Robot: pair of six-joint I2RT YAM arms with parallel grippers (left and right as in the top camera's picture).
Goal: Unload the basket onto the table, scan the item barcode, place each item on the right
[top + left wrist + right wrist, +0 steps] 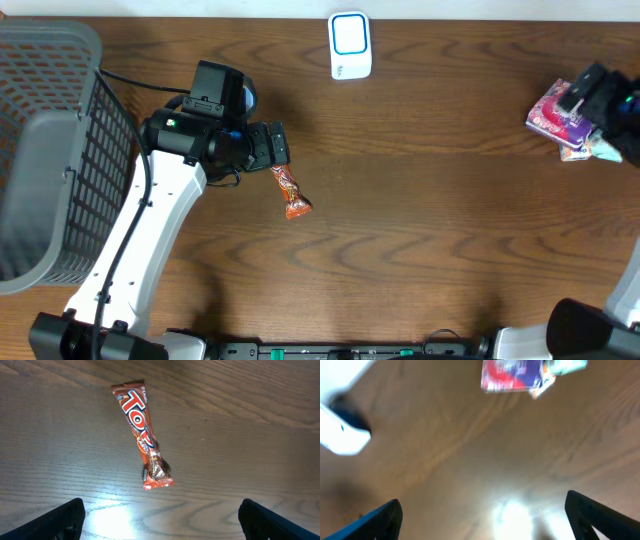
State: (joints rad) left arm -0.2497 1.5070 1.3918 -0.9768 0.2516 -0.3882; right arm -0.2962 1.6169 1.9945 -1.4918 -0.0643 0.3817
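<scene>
- The bar (292, 195) — an orange-wrapped candy bar — is lying flat on the table (420, 230), left of centre, with nothing holding it.
- In the overhead view its long axis is running from upper left to lower right. In the left wrist view it is pointing almost straight away from the camera, with the crumpled end nearest and the printed face upward. No barcode is showing on that face.
- The left gripper (169, 521) is hovering just behind the bar's crumpled end, its fingers spread wide and gripping nothing. The bar is lying ahead of the fingertips, not between them.
- The line between the two fingers is crossing the bar's long axis roughly square. By judgement, a short advance and descent would set the fingers across the bar's narrow width.
- The scanner (350, 45) is standing at the table's far edge, beyond the bar and a little to its right in the overhead view, well apart from it.
- The right gripper (482, 517) is hanging at the table's right edge, its fingers wide and empty, near a purple packet (556, 115) — well apart from the bar, so the left arm is the nearer one.
</scene>
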